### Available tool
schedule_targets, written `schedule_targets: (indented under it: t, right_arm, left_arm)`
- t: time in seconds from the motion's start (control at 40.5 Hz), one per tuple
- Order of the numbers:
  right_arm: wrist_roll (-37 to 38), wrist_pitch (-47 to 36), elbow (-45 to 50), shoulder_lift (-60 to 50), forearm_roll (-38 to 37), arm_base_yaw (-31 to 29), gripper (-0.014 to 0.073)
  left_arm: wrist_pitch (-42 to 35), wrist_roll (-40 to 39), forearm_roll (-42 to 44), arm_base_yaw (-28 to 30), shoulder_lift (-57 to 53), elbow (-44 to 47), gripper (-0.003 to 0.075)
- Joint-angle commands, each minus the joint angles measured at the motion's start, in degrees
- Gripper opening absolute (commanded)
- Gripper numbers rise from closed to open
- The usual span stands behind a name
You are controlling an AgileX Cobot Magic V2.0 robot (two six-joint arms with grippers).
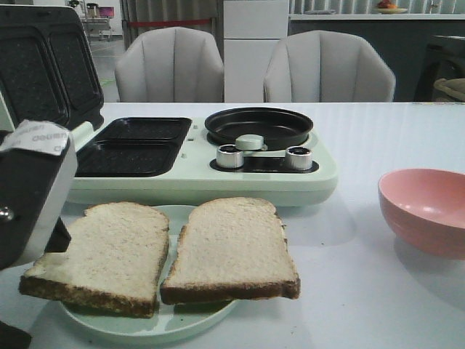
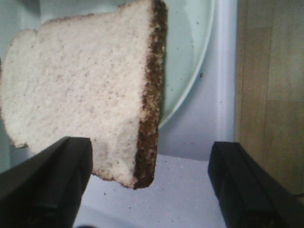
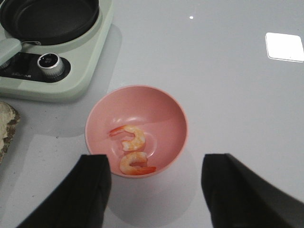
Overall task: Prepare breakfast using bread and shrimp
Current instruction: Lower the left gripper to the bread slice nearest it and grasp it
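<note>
Left pincer (image 2: 147, 185) is hovering spread wide over the left bread slice (image 1: 102, 254) on the plate (image 1: 152, 323), readying a grasp; right pincer (image 3: 154, 190), also released, is waiting above the shrimp (image 3: 133, 152) in the pink bowl (image 3: 161, 109).

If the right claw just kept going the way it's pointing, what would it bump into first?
Most likely the pink bowl, which lies just ahead of the open right gripper; its fingers would probably meet the near rim before the two shrimp inside. Depth is hard to judge.
</note>
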Motion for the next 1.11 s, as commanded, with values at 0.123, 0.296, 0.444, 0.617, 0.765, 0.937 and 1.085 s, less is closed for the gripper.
schedule_targets:
  t: [0.123,0.296,0.444,0.617,0.765,0.937,1.085]
  right_arm:
    - [-0.05,-3.90,-2.19,0.13,0.35,-0.03,0.0527]
    - [-0.05,-3.90,-2.19,0.13,0.35,-0.03,0.0527]
    - [-0.05,-3.90,-2.19,0.13,0.35,-0.03,0.0527]
    - [-0.05,-3.90,-2.19,0.13,0.35,-0.03,0.0527]
    - [-0.05,-3.90,-2.19,0.13,0.35,-0.03,0.0527]
    - [-0.05,-3.90,-2.19,0.13,0.35,-0.03,0.0527]
    - [-0.05,-3.90,-2.19,0.13,0.35,-0.03,0.0527]
  left_arm:
    - [-3.01,0.00,1.05,-0.45,-0.45,-2.14,0.0428]
    - [-2.90,0.00,1.56,-0.45,-0.45,-3.01,0.0390]
    - [-1.67,0.00,2.02,-0.22,-0.45,-3.88,0.0390]
    - [1.62,0.00,3.05,-0.22,1.63,-4.41,0.0390]
    - [0.85,-4.73,5.76,-0.22,2.90,-4.41,0.0389]
    - [1.87,-7.22,8.52,-0.22,2.90,-4.41,0.0302]
    - [1.87,-7.22,8.40,-0.22,2.90,-4.41,0.0144]
